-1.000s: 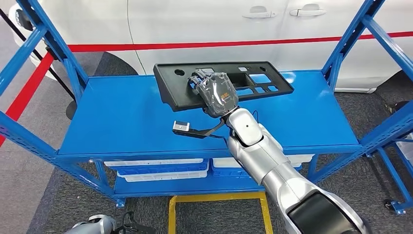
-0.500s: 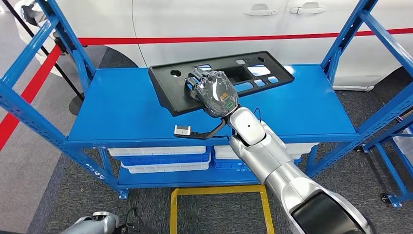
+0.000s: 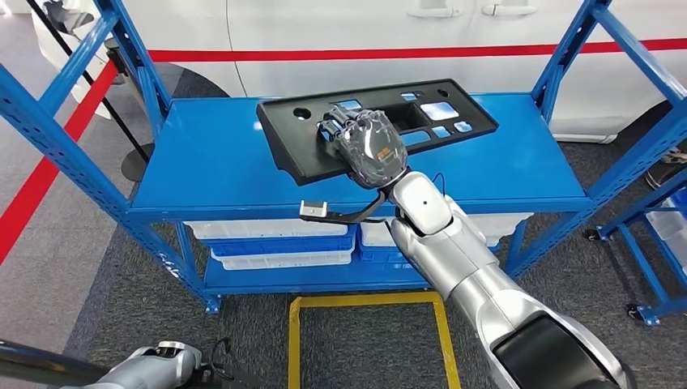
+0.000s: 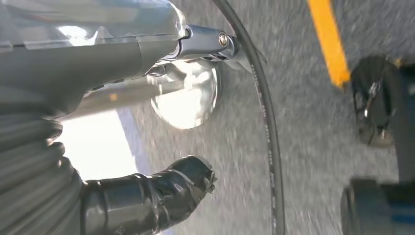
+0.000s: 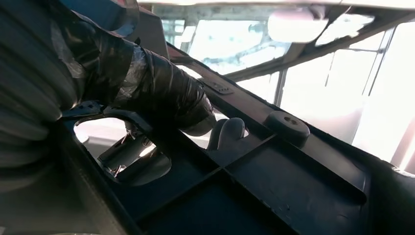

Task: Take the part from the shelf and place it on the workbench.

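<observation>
The part is a long black plastic panel (image 3: 454, 113) with several cut-outs, tilted over the top of the blue shelf (image 3: 219, 162). My right hand (image 3: 369, 146) grips it near its middle, fingers through an opening. In the right wrist view the taped thumb (image 5: 161, 98) presses on the panel's ribbed underside (image 5: 274, 186), and a fingertip pokes through a hole. My left hand (image 3: 158, 365) hangs low at my side; in the left wrist view its thumb (image 4: 147, 196) stands apart from the fingers above grey carpet, holding nothing.
A white car (image 3: 324, 24) behind a red barrier belt stands right behind the shelf. Blue uprights (image 3: 138, 65) frame both ends. White and blue bins (image 3: 275, 243) fill the lower level. Yellow floor tape (image 3: 364, 304) lies in front; another blue rack (image 3: 656, 227) is at the right.
The whole picture has shifted, so the camera has moved. The panel now lies closer to the shelf's front edge, with my right hand still gripping it.
</observation>
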You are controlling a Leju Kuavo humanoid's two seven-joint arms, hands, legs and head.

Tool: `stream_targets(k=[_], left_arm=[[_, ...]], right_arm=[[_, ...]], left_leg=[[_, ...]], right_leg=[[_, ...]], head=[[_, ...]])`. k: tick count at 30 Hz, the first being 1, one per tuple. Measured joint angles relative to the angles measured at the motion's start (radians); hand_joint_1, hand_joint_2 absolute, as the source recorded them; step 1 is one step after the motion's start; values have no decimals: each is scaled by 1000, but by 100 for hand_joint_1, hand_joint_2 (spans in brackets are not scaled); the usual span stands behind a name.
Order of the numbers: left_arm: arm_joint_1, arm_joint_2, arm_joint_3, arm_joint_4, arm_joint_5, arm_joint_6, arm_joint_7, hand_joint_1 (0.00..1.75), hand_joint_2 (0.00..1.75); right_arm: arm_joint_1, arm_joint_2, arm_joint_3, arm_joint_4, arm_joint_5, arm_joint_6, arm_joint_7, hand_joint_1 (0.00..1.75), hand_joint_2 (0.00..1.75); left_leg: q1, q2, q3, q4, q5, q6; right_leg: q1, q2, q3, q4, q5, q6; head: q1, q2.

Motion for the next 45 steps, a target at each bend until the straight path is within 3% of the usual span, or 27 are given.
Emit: stream_targets(k=[2, 4, 6, 7, 9, 11, 13, 14, 16, 18, 21, 22, 24, 25, 26, 28, 29, 30, 32, 34, 36, 37, 38, 39, 41, 43, 45], left_arm=[[-7, -1, -13, -1, -24, 37, 19, 0, 175], [-8, -3, -19, -5, -51, 168, 110, 0, 175], [0, -2, -20, -21, -102, 417, 220, 0, 175], [5, 0, -20, -30, -132, 547, 248, 0, 175], [13, 8, -21, -45, -172, 711, 249, 0, 175], [14, 13, -22, -55, -188, 738, 237, 0, 175], [12, 16, -23, -62, -197, 721, 233, 0, 175], [10, 16, -23, -64, -202, 713, 237, 0, 175], [8, 14, -23, -65, -212, 701, 249, 0, 175], [5, 10, -24, -65, -224, 694, 260, 0, 175], [0, 6, -26, -65, -237, 692, 268, 0, 175], [0, 5, -26, -65, -240, 692, 269, 0, 175], [0, 4, -26, -65, -245, 692, 274, 0, 175], [0, 2, -26, -65, -248, 692, 277, 0, 175], [-1, 1, -26, -65, -250, 691, 281, 0, 175], [-2, -5, -26, -66, -251, 689, 287, 0, 175], [-3, -7, -26, -67, -251, 687, 289, 0, 175], [-4, -8, -26, -67, -251, 686, 290, 0, 175], [-5, -8, -26, -67, -251, 685, 292, 0, 175], [-5, -9, -26, -67, -251, 683, 293, 0, 175], [-5, -9, -26, -67, -251, 680, 297, 0, 175], [-5, -9, -26, -67, -251, 676, 301, 0, 175], [-5, -10, -26, -67, -251, 671, 306, 0, 175], [-5, -10, -26, -67, -251, 665, 311, 0, 175], [-5, -10, -25, -67, -251, 654, 321, 0, 175], [-5, -10, -22, -69, -251, 647, 334, 0, 175], [-2, -10, -14, -71, -251, 643, 350, 0, 175]], right_arm=[[-10, -3, 0, 2, 3, 0, 1, 175, 175], [-22, -7, -3, 6, 8, 0, 11, 175, 175], [-33, -23, -12, 11, 7, 0, 18, 175, 175], [-35, -37, -20, 14, 0, 0, 15, 175, 175], [-37, -67, -38, 19, -15, 0, 1, 175, 175], [-40, -85, -57, 24, -22, 0, -7, 175, 175], [-46, -93, -74, 26, -20, -1, -8, 175, 175], [-49, -95, -80, 27, -17, -1, -9, 175, 175], [-54, -97, -86, 33, -11, -1, -12, 175, 175], [-57, -99, -88, 43, -4, -1, -13, 175, 175], [-61, -100, -91, 54, -2, -1, -13, 175, 175], [-61, -100, -92, 57, -2, -1, -13, 175, 175], [-62, -100, -92, 64, -5, -1, -13, 175, 175], [-64, -100, -92, 67, -7, -1, -13, 175, 175], [-67, -100, -92, 70, -9, -1, -13, 175, 175], [-78, -99, -92, 72, -14, -1, -13, 175, 175], [-83, -98, -92, 74, -15, -2, -13, 175, 175], [-88, -98, -92, 75, -16, -2, -13, 175, 175], [-94, -99, -92, 79, -17, -2, -13, 175, 175], [-96, -98, -92, 81, -17, -2, -13, 175, 175], [-96, -97, -92, 84, -19, -2, -13, 175, 175], [-96, -96, -92, 86, -22, -2, -13, 175, 175], [-96, -96, -92, 89, -25, -2, -13, 175, 175], [-96, -96, -92, 92, -28, -2, -12, 175, 175], [-96, -96, -91, 99, -38, -2, -12, 175, 175], [-96, -97, -91, 104, -51, -1, -10, 175, 175], [-95, -98, -91, 107, -65, 2, -6, 175, 175]], left_leg=[[1, -3, -10, 4, -8, -10], [2, -4, -37, 72, -83, -19], [6, -2, -72, 199, -171, -28], [9, -2, -80, 255, -188, -32], [14, -2, -58, 289, -161, -39], [20, -1, 29, 190, -122, -44], [18, -2, 124, 54, -140, -40], [15, -3, 145, 15, -155, -33], [11, -5, 141, 0, -148, -13], [14, -1, 123, -5, -122, 7], [13, 3, 79, -7, -80, 24], [12, 3, 62, -6, -67, 24], [8, 3, 28, -5, -42, 24], [6, 2, 12, -4, -30, 23], [5, 0, -1, -3, -18, 21], [2, -2, -19, -3, 2, 14], [3, -1, -22, -6, 12, 10], [5, -1, -24, -10, 23, 3], [5, -3, -29, -21, 37, -10], [4, -4, -48, 15, -14, -19], [8, -2, -78, 129, -118, -25], [9, -2, -90, 196, -155, -29], [10, -2, -93, 249, -168, -32], [11, -2, -83, 275, -160, -35], [13, -1, -12, 223, -112, -37], [11, -2, 90, 91, -122, -32], [5, -6, 136, 12, -150, -21]], right_leg=[[-6, -5, -6, -19, 24, -11], [-15, -9, -25, -35, 55, -20], [-15, -10, -56, -37, 81, -23], [-16, -12, -72, -35, 93, -21], [-18, -17, -104, -31, 114, -15], [-22, -18, -136, -19, 134, -6], [-23, -16, -161, -8, 152, 7], [-23, -15, -167, -7, 163, 14], [-24, -13, -171, -18, 185, 29], [-25, -10, -187, -4, 158, 41], [-26, -7, -240, 161, 7, 51], [-26, -6, -252, 230, -24, 53], [-25, -5, -238, 297, -17, 50], [-23, -5, -203, 277, 7, 45], [-20, -3, -150, 224, 25, 36], [-12, -1, -36, 79, 9, 16], [-7, 0, -4, 29, -4, 9], [-3, 0, 10, -1, -12, 4], [-4, -4, 3, -20, 12, -4], [-12, -9, -13, -38, 42, -18], [-16, -10, -41, -43, 71, -25], [-16, -11, -59, -41, 84, -25], [-16, -11, -78, -38, 97, -23], [-16, -11, -98, -33, 109, -21], [-17, -11, -136, -20, 131, -15], [-16, -12, -164, -7, 148, -5], [-14, -13, -174, -4, 166, 6]], head=[[0, 0], [0, 0], [-1, 0], [-2, 0], [-1, 0], [-1, 0], [-1, 0], [-1, 0], [0, 0], [0, 0], [0, 0], [0, 0], [0, 0], [0, 0], [0, 0], [-1, 0], [0, 0], [0, 0], [0, 0], [0, 0], [0, 0], [0, 0], [0, 0], [-1, 0], [-1, 0], [0, 0], [0, 0]])
